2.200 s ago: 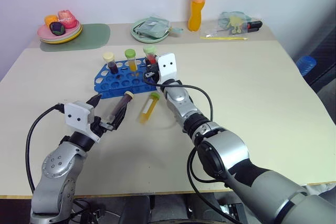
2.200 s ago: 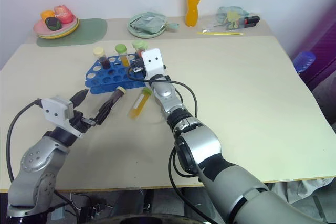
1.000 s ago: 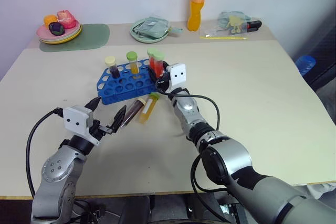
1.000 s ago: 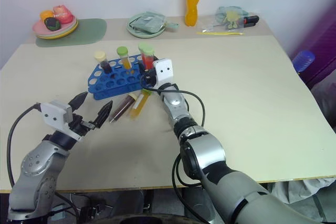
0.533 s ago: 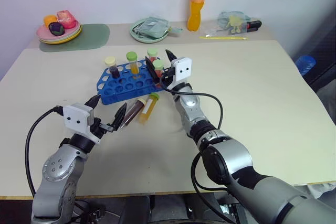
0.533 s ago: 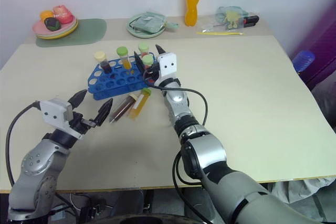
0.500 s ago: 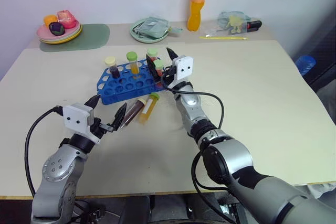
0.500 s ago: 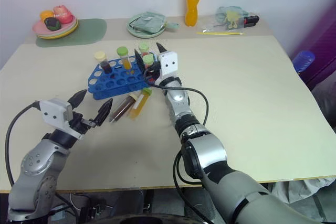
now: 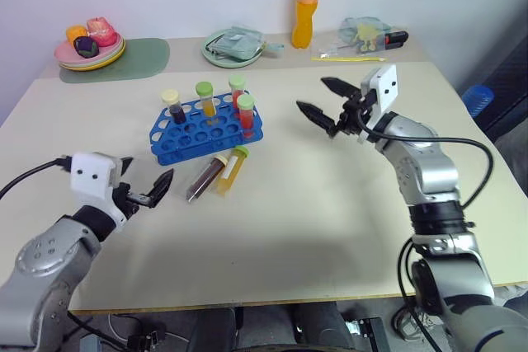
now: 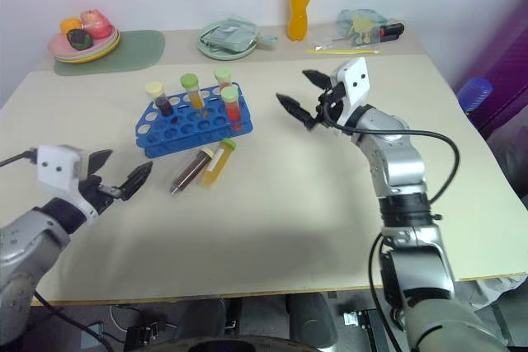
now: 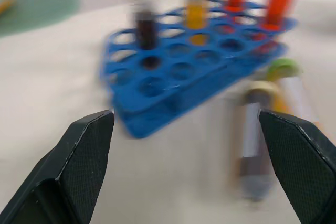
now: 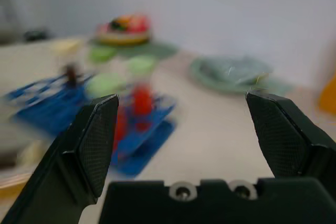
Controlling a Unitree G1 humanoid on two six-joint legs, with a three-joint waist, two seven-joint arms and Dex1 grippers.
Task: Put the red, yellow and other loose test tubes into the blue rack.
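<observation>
On the cream table point(image 9: 272, 228), left of centre, stands the blue rack point(image 9: 206, 128); four capped tubes sit upright in its far rows: a dark one with cream cap point(image 9: 173, 106), a yellow one with green cap point(image 9: 205, 97), and two red ones with green caps point(image 9: 238, 91) point(image 9: 246, 113); just in front of the rack, two loose test tubes lie side by side on the tabletop, touching or nearly so: the dark purple-brown tube point(image 9: 205, 179) and the yellow tube point(image 9: 231, 170); the left gripper point(image 9: 142, 187) hovers near these, fingers spread wide, holding nothing; the right gripper point(image 9: 327, 102) is raised to the right of the rack, well apart from it, jaws parted and empty; at the table's far edge, an orange bottle point(image 9: 307, 6) and a green plate point(image 9: 233, 47).
</observation>
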